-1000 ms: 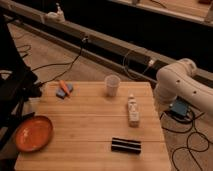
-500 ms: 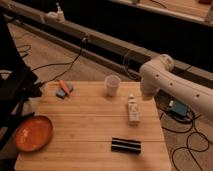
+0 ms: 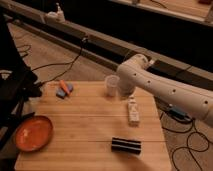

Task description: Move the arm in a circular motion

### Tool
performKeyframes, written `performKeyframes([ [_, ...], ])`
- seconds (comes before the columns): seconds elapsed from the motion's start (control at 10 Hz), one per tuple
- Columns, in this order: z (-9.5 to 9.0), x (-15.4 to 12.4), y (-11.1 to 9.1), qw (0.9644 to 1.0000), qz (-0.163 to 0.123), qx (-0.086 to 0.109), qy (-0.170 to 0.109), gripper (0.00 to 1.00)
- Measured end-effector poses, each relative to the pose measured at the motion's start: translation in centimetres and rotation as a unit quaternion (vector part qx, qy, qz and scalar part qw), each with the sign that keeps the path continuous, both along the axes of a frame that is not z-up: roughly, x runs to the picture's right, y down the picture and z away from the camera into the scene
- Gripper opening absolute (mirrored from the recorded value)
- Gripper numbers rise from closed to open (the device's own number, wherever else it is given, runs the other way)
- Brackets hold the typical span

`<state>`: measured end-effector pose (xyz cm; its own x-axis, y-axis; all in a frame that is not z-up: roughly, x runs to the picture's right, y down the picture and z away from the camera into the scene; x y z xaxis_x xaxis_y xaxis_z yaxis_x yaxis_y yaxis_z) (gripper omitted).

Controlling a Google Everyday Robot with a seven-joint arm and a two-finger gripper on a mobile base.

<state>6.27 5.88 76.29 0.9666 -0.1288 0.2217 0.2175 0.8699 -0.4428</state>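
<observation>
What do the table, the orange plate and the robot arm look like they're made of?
Table: pale wood, matte, going by the plank lines. Orange plate: smooth with a soft sheen, plastic or glazed ceramic, hard to tell. Arm: matte white shell, probably plastic, with soft shading. Its pincer hangs shut beside the cup.

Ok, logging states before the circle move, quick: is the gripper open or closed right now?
Gripper, under the arm beside the white cup: closed, apparently holding nothing.
</observation>
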Motion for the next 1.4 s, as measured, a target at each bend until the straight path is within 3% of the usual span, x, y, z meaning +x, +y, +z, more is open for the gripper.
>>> performKeyframes([
  [0.1,-1.6,-3.1,1.7,0.9989,-0.027,-0.006,-0.038,0.00],
  [0.3,-4.3,-5.4,4.9,0.9945,-0.066,-0.019,-0.080,0.00],
  [0.4,-6.0,-5.1,7.1,0.9916,-0.086,-0.027,-0.093,0.00],
  [0.6,-7.9,-2.3,10.2,0.9903,-0.100,-0.041,-0.088,0.00],
  [0.8,-8.7,2.8,12.4,0.9924,-0.091,-0.064,-0.052,0.00],
  [1.0,-8.3,8.9,12.8,0.9941,-0.064,-0.088,0.002,0.00],
  [1.2,-6.0,13.6,10.8,0.9925,-0.044,-0.096,0.062,0.00],
  [1.4,-2.2,14.7,6.1,0.9901,-0.035,-0.086,0.105,0.00],
])
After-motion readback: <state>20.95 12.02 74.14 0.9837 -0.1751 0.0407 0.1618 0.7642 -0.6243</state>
